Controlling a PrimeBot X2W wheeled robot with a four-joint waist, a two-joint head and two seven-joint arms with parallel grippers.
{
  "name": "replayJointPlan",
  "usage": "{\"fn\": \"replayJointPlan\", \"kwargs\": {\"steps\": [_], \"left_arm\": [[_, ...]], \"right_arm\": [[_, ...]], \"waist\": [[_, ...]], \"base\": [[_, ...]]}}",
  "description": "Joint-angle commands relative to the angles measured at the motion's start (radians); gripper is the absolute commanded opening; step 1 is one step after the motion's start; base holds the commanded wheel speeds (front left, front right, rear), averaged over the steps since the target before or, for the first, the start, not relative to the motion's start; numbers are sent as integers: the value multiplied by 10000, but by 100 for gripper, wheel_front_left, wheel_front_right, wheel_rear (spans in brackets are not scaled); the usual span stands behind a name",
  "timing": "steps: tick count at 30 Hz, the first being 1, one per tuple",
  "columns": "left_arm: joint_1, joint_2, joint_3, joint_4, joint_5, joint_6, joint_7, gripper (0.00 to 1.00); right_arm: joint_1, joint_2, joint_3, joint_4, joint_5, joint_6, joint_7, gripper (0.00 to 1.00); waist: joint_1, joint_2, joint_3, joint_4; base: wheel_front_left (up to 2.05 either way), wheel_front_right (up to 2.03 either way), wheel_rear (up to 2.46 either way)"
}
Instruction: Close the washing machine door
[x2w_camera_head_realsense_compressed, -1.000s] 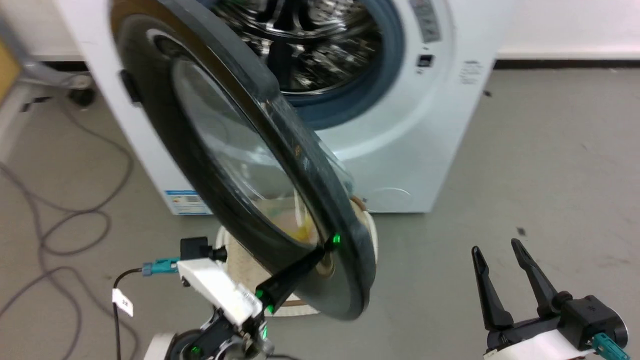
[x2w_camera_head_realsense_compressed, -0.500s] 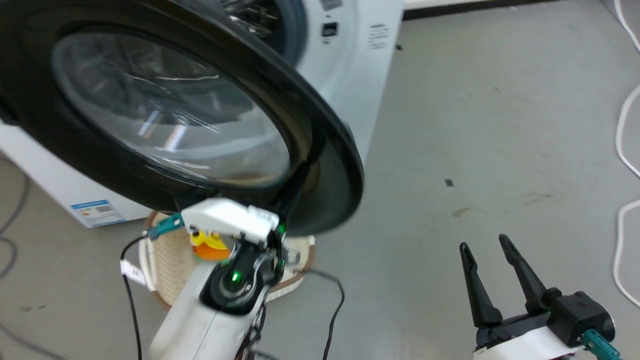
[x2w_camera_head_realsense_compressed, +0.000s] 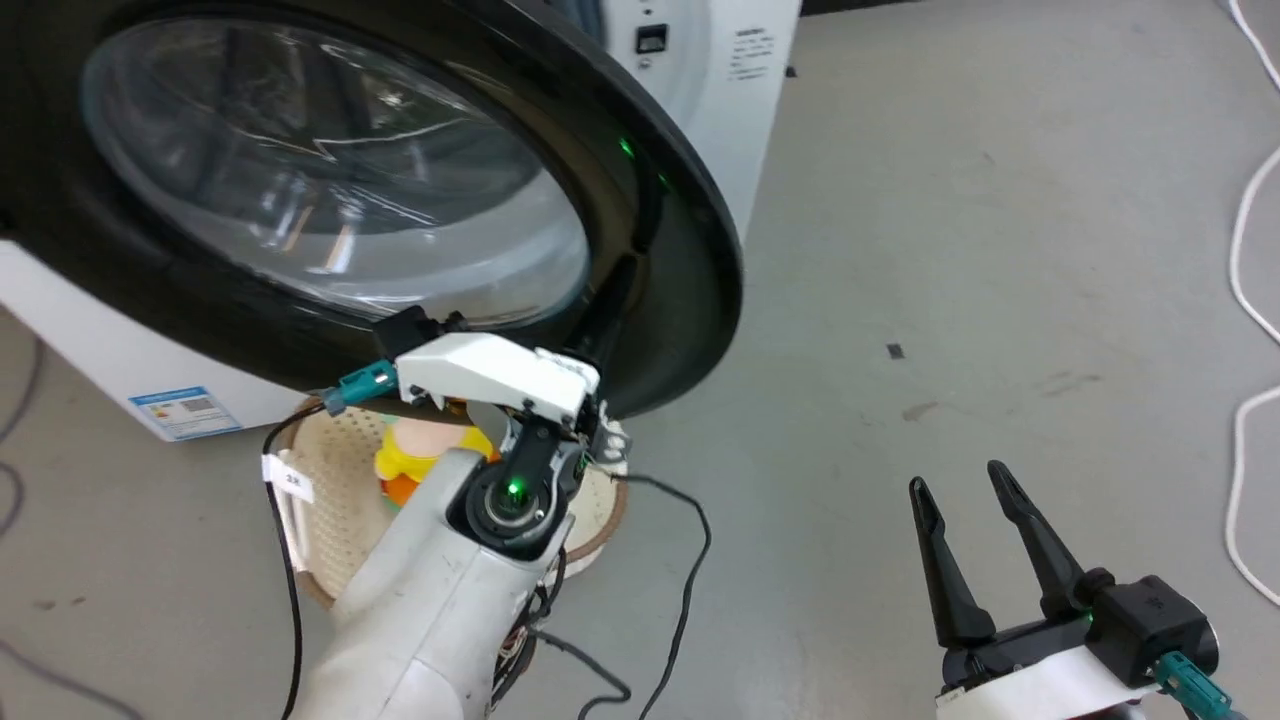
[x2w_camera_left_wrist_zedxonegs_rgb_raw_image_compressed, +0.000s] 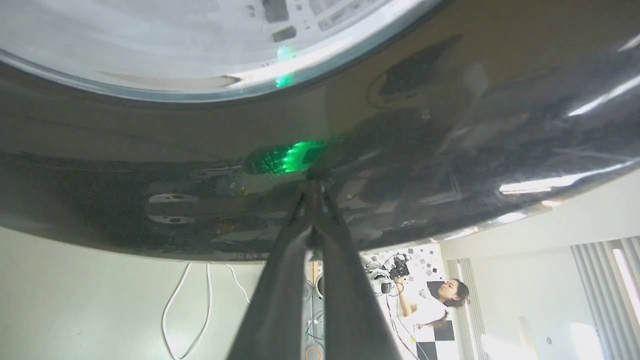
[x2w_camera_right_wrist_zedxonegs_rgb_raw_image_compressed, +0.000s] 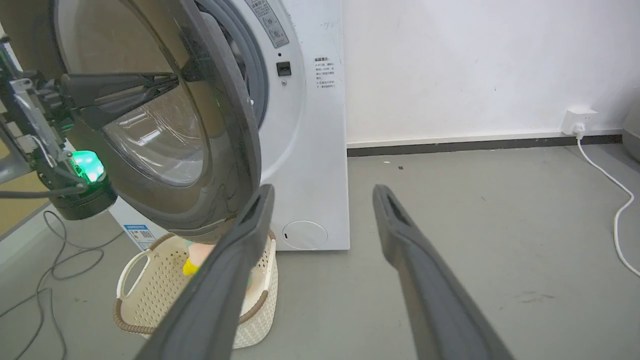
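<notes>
The washing machine door (x2w_camera_head_realsense_compressed: 690, 300) stands partly open, swung out from the white washing machine (x2w_camera_head_realsense_compressed: 760, 140) with a clear gap between its black rim and the machine's front. In the head view it leans across the upper left, its glass bowl facing the camera. The left gripper (x2w_camera_left_wrist_zedxonegs_rgb_raw_image_compressed: 312, 187) has its two dark fingers pressed together with nothing between them, and their tips rest against the glossy black rim on the door's outer face, just beside the edge of the glass. A green light on that arm is mirrored in the rim.

The right gripper (x2w_camera_head_realsense_compressed: 958, 476) hangs low at the right, well apart from the door, above the grey floor (x2w_camera_head_realsense_compressed: 950, 250). Its fingers are spread wide and it holds nothing.

Under the door a cream basket (x2w_camera_right_wrist_zedxonegs_rgb_raw_image_compressed: 145, 300) sits on the floor close to the machine's front, with a yellow toy (x2w_camera_head_realsense_compressed: 420, 462) inside it. A black cable (x2w_camera_head_realsense_compressed: 690, 570) trails from the left arm, and a white cable (x2w_camera_right_wrist_zedxonegs_rgb_raw_image_compressed: 607, 185) runs across the floor at the far right
</notes>
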Motion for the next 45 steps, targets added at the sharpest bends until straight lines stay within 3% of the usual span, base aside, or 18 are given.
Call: {"fn": "replayJointPlan", "kwargs": {"steps": [1, 9, 13, 15, 18, 22, 26, 31, 32, 33, 34, 45], "left_arm": [[-10, 41, -91, 49, 127, -93, 70, 0], [1146, 1104, -1438, -492, 2297, -289, -595, 0], [1730, 2125, -2113, -1204, 4157, -275, -1404, 0], [1937, 2637, -2061, -1547, 5327, 30, -1670, 0], [2392, 3075, -1211, -2478, 7133, 657, -1742, 0], [3649, 3019, 481, -4057, 9260, 1230, -1748, 0], [4895, 2714, 1705, -5134, 10786, 1392, -1749, 0], [6043, 2411, 2341, -5642, 12469, 1481, -1750, 0], [6240, 2331, 2400, -5692, 12742, 1511, -1750, 31], [6414, 2271, 2437, -5733, 13052, 1551, -1751, 92], [6580, 2188, 2454, -5765, 13312, 1585, -1751, 100], [7362, 1371, 2818, -5783, 14703, 1412, -1751, 100]], "right_arm": [[-153, 48, -4, -2, 82, 8, -44, 100], [103, -21, -142, -26, 56, 8, -44, 100], [243, -127, -183, -73, 69, 8, -44, 100], [295, -191, -190, -93, 79, 8, -44, 100], [329, -249, -220, -149, 81, 8, -44, 100], [351, -328, -197, -170, 106, 8, -44, 100], [386, -371, -165, -152, 121, 8, -44, 100], [442, -386, -99, -100, 126, 8, -44, 100], [448, -383, -84, -90, 125, 8, -44, 100], [454, -379, -71, -81, 125, 8, -44, 100], [462, -377, -60, -72, 125, 8, -44, 100], [488, -420, -36, -62, 176, 8, -44, 100]], "waist": [[0, 0, -103, 144], [0, 0, -841, 1126], [0, 0, -1158, 1743], [0, 0, -1265, 2048], [0, 0, -1353, 2452], [0, 0, -1464, 2859], [0, 0, -1541, 3187], [0, 0, -1661, 3428], [0, 0, -1676, 3447], [0, 0, -1694, 3466], [0, 0, -1716, 3482], [0, 0, -1639, 3557]], "base": [[0, 0, 0], [0, 0, 0], [0, 0, 0], [0, 0, 0], [0, 0, 0], [0, 0, 0], [0, 0, 0], [0, 0, 0], [0, 0, 0], [0, 0, 0], [0, 0, 0], [0, 0, 0]]}}
